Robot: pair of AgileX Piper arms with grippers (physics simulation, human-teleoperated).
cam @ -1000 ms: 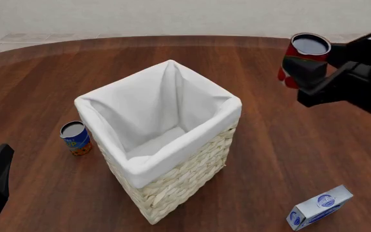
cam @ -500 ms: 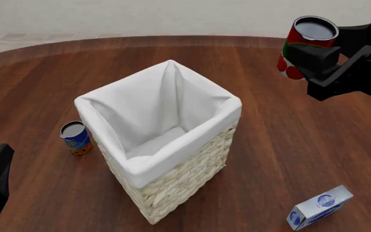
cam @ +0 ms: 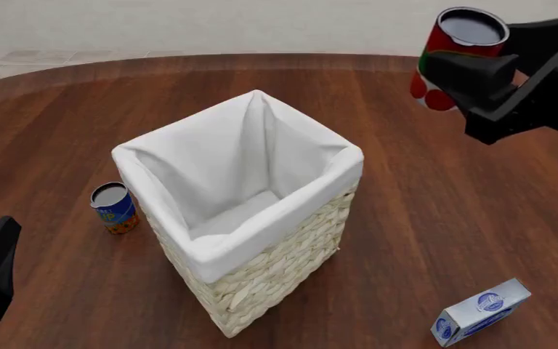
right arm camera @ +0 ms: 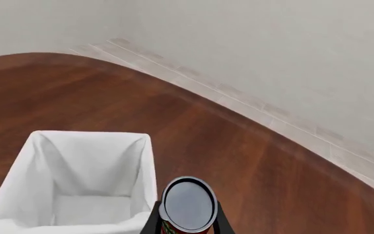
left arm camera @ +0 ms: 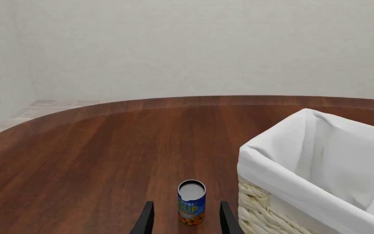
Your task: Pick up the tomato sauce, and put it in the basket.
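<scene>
R gripper (cam: 458, 73) has its jaws clamped on the sauce can (cam: 453, 54), held upright high above the counter (cam: 434, 211), up at the far right in front view, w/ its grey top facing up and the red/green label partly hidden by the black fingers. The can is off to the right of the basket (cam: 259, 276), not over its opening; in the R wrist view the can (right arm camera: 187, 204) sits between the two fingers, and the basket (right arm camera: 83, 141) shows beyond it, white liner open and nothing visible inside. Basket stands upright mid-counter, one corner turned toward the camera. A blue-and-orange can (cam: 114, 207) stands upright just beside the basket's left wall, apart from it. L gripper (left arm camera: 185, 222) is low at the near left edge of front view; wrist view shows its jaws open, a fingertip either side of the blue can (left arm camera: 192, 203), which prob. sits some way ahead rather than between them — hard to judge depth. A small blue-and-white carton (cam: 481, 311) lies on its side at near right, well apart from the basket.
</scene>
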